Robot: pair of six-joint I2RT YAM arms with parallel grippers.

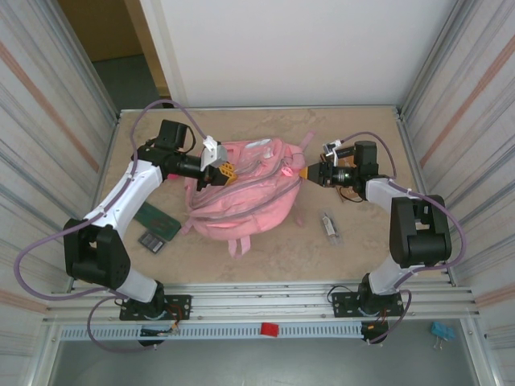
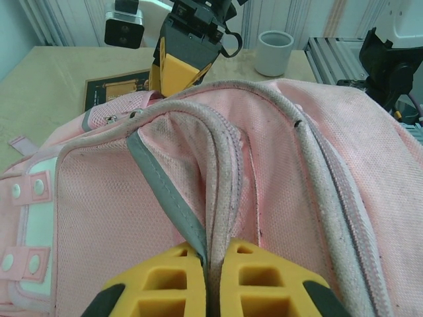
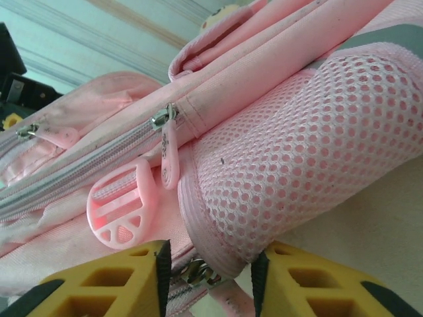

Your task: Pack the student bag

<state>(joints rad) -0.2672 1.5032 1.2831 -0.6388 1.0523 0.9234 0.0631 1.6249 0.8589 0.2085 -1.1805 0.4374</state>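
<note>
Down at the near rail there's a small red piece (image 1: 269, 328), and off to the right a blue clip (image 1: 441, 330). Up onto the table (image 1: 273, 261): a dark flat item (image 1: 153, 240) lies just beside a green book (image 1: 158, 219) on the left. Its cover print is too small to read, from above or from the left wrist. On the right, a small clear tube (image 1: 330, 225) lies apart from everything.

Centre of the table, between the two arms, is the student bag (image 1: 249, 201): big, pink, slumped, with a strap end (image 1: 235, 245) trailing toward the near edge. The left gripper (image 2: 213, 267) has its yellow jaws closed tight on a grey-trimmed fold of the bag's top. Close up, the fabric is a fine pink weave with grubby pale piping and a white patch with snap studs (image 2: 33, 191).

On the other side, the right gripper (image 3: 208, 267) sits at the bag's side. Its jaws are partly apart with the seam of the mesh pocket (image 3: 310, 158) between them, and I can't tell whether they pinch it. A zip pull (image 3: 168, 158) hangs there beside a round pink plastic buckle (image 3: 122, 211).

Farther back stands a pale cup (image 2: 274, 53).
</note>
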